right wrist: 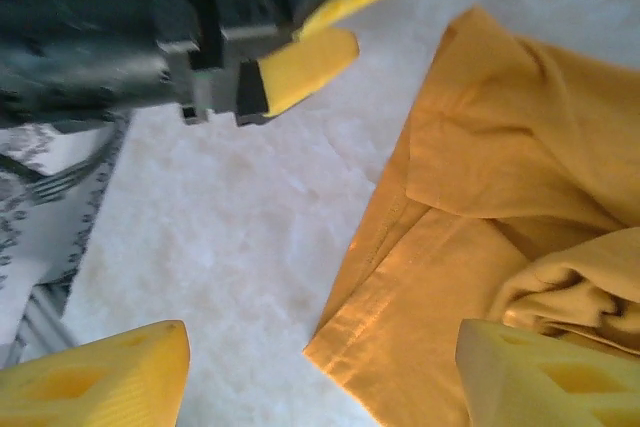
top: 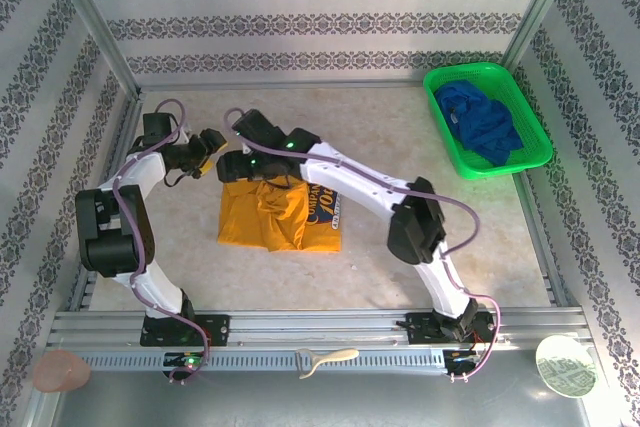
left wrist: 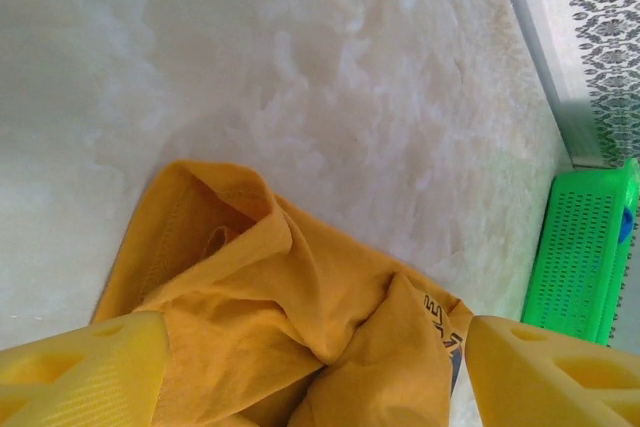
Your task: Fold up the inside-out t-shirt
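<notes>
folds of mustard-yellow cloth bunch up left of centre on the pale table (top: pixel 400 127). this is the inside-out t-shirt (top: pixel 275 217), lying in a rumpled, roughly square heap. most of what faces up is plain. a strip of dark printed graphic (top: pixel 325 209) shows along its right edge, partly under the right arm's white link.

both grippers meet at the shirt's far left corner. the left gripper (top: pixel 207 157) hangs just beyond that corner, above bare table. its yellow fingers (left wrist: pixel 80 372) stand wide apart and hold nothing. from its wrist camera the collar and a creased sleeve lie below and between the fingertips, which do not pinch the cloth.

the right gripper (top: pixel 232 167) reaches across from the right, over the shirt's far edge and close beside the left one. its fingers (right wrist: pixel 110 372) are also spread wide with nothing in them. one hangs over bare table, the other over the cloth. the shirt's stitched hem runs between them on the surface below. the fingertip over the table is clear of the fabric, but whether the other touches it cannot be told.

a green basket (top: pixel 538 152) sits well apart in the far right corner, with a deep-blue garment (top: pixel 480 122) piled inside.
</notes>
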Available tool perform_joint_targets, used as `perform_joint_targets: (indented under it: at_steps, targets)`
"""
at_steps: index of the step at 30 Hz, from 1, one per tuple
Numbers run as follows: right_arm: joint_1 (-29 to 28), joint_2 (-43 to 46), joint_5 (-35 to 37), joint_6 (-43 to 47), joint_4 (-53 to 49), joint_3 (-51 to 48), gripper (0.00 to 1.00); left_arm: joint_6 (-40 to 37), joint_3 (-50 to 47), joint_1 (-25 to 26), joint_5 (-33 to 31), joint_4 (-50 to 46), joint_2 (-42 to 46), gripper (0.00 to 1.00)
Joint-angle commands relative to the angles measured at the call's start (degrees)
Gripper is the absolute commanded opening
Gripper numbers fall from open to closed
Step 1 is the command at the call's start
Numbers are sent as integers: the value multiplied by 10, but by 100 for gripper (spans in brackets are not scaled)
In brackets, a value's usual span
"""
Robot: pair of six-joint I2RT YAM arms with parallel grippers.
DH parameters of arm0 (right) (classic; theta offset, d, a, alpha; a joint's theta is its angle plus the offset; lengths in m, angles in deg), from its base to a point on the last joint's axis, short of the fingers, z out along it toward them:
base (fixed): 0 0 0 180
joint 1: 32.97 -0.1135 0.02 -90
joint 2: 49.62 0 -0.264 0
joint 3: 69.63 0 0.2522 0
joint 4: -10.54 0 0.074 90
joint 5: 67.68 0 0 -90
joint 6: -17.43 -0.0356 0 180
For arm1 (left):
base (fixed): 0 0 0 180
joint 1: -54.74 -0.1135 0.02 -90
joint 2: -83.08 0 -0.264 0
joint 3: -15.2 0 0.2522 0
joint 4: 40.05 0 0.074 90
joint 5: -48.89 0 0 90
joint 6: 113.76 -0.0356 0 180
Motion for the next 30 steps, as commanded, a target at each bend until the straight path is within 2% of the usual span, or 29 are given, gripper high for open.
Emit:
perform_joint_targets:
  at_steps: [1, 3, 6, 11, 13, 16, 19, 21, 26, 27, 28, 30]
  targets:
    - [54, 109, -7, 19, 21, -77, 68, -32, -12, 5, 23, -35, 61, 77]
    - [86, 150, 7, 15, 31, -154, 68, -40, -29, 25, 11, -58, 100, 77]
    - [144, 200, 2, -12, 73, -278, 66, -38, -66, 98, -21, -80, 163, 77]
    - [235, 235, -16, -50, 145, -423, 62, -34, -71, 300, -170, -127, 204, 76]
    - [253, 226, -28, -51, 153, -442, 62, -53, -33, 368, -255, -174, 182, 76]
    - [266, 194, -39, -45, 156, -443, 65, -86, 35, 439, -357, -232, 126, 76]
    - [275, 160, -54, -42, 170, -437, 66, -113, 102, 488, -446, -279, 60, 77]
    - [277, 138, -65, -44, 178, -428, 66, -123, 132, 505, -478, -292, 24, 77]
    - [282, 85, -107, -73, 214, -411, 66, -133, 170, 514, -504, -311, -54, 77]
    - [282, 72, -117, -80, 221, -407, 66, -134, 168, 514, -508, -312, -63, 75]
    - [283, 63, -123, -87, 230, -404, 65, -136, 165, 514, -514, -310, -69, 64]
    - [286, 53, -130, -99, 243, -403, 59, -136, 156, 514, -524, -310, -71, 32]
